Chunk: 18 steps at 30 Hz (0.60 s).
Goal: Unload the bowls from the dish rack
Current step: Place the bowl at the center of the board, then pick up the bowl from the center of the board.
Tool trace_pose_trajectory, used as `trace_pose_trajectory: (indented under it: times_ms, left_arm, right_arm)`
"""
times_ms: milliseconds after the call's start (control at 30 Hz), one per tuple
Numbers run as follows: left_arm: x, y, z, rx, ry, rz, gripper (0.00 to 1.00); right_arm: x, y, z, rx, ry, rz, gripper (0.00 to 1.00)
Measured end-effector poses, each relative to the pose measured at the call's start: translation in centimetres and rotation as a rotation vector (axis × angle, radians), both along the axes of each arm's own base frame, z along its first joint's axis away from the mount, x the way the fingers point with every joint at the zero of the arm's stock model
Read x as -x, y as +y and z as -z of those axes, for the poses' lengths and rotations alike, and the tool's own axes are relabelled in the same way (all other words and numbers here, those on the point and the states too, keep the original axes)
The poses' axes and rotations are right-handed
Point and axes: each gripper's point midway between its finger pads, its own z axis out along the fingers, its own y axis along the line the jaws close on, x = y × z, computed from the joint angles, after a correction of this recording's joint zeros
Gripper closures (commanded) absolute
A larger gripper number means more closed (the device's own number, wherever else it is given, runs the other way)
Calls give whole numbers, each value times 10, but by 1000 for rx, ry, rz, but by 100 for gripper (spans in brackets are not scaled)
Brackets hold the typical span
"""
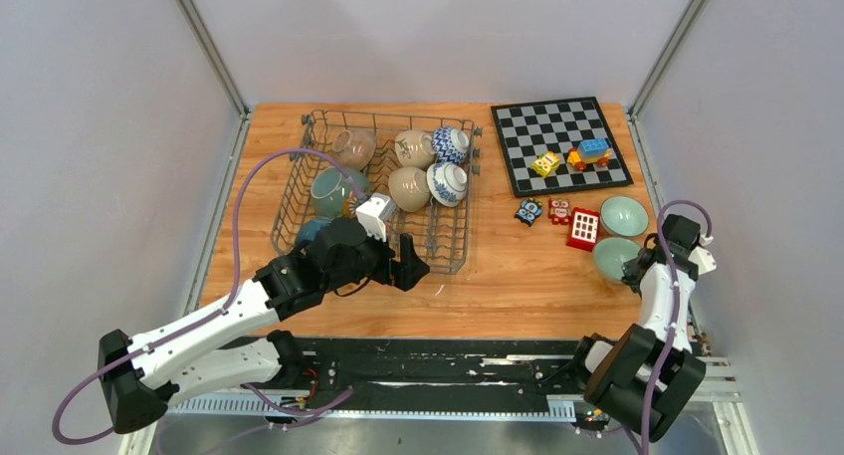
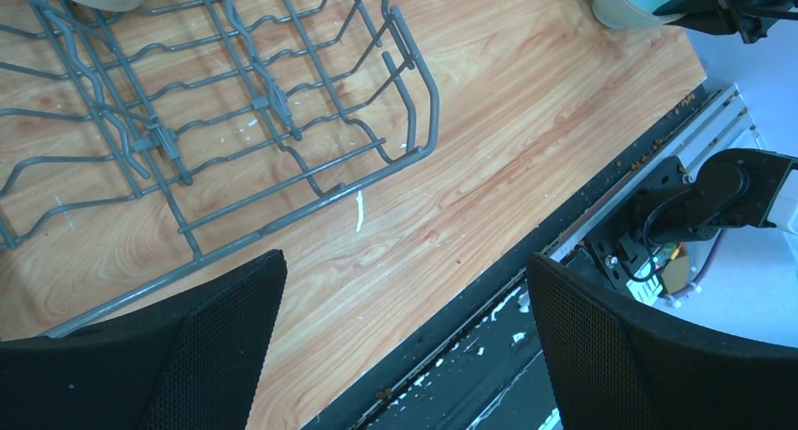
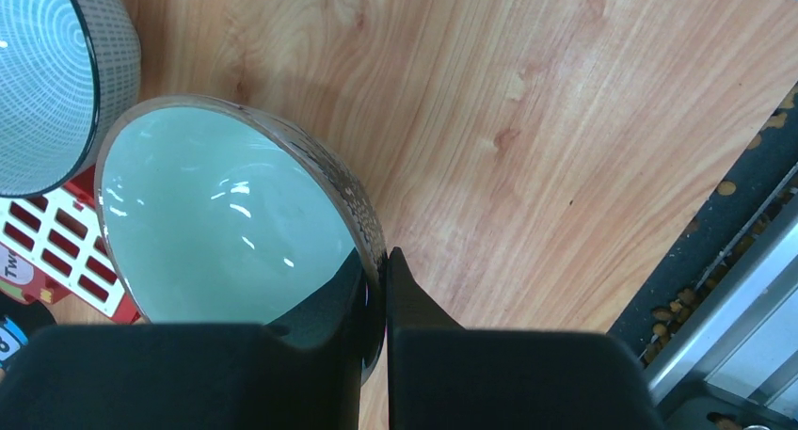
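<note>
The left fingers (image 1: 408,259) hover spread wide above the near right corner of the dish rack (image 1: 299,191), holding nothing. The rack stands on the table (image 1: 498,296), left of centre, with six bowls (image 1: 408,188) among its tines (a seventh may sit under the arm, where the view is poor). To its right lies a chessboard (image 1: 557,141). Farthest right, the right fingers (image 3: 388,289) pinch the rim of a pale green bowl (image 3: 226,223), just beside a second bowl (image 3: 47,82).
</note>
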Motion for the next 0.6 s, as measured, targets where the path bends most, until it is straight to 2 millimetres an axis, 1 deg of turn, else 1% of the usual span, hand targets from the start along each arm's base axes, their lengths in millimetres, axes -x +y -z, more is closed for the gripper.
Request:
trace_pose_trajectory:
  times_ms: [100, 200, 233, 300, 333, 367, 467, 600]
  left_arm:
    - [0, 0, 0, -1, 0, 0, 0]
    - [0, 0, 0, 0, 0, 0, 0]
    - [0, 0, 0, 0, 1, 0, 0]
    - [0, 0, 1, 0, 2, 0, 1]
    - [0, 0, 1, 1, 2, 1, 1]
    - [1, 0, 2, 1, 3, 3, 1]
    - [3, 0, 8, -5, 16, 8, 1]
    - [4, -1, 9, -4, 20, 16, 1]
  right_arm:
    - [-1, -3, 3, -5, 5, 1, 94]
    - [-3, -5, 5, -7, 8, -8, 87]
    - [-4, -7, 5, -8, 8, -10, 83]
    - [-6, -8, 6, -10, 10, -13, 69]
    - [-6, -9, 7, -12, 13, -13, 61]
    - [-6, -9, 8, -13, 16, -16, 56]
    - [-6, -9, 8, -12, 13, -24, 46]
    - [-10, -9, 2, -15, 3, -36, 39]
